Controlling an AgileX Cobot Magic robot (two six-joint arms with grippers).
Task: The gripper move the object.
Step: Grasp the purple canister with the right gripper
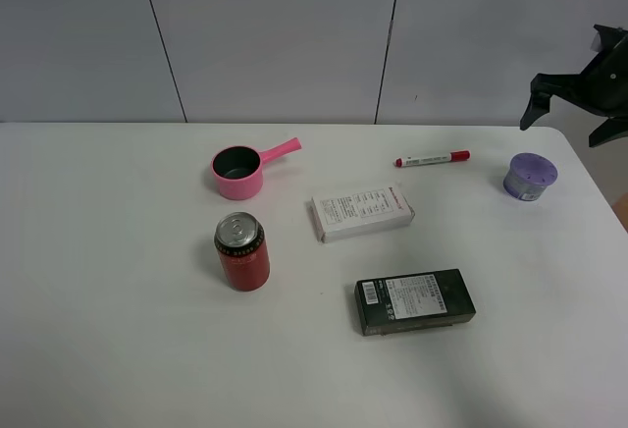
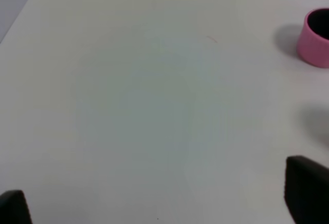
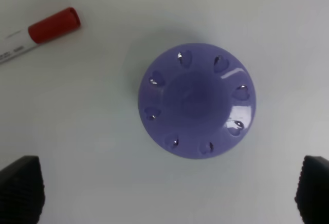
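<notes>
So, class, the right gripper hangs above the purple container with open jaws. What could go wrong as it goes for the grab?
1. The container is round with a glossy lid, so the jaws of the right gripper may slip or squirt it sideways.
2. The marker lies close by; a descending jaw might knock it.
3. The container sits near the right edge of the table, so a nudge could push it off.

Purple heart-dimpled object (image 3: 197, 100), pink pot (image 1: 238, 172), red can (image 1: 242, 251), black pincer (image 1: 574, 104).
</notes>
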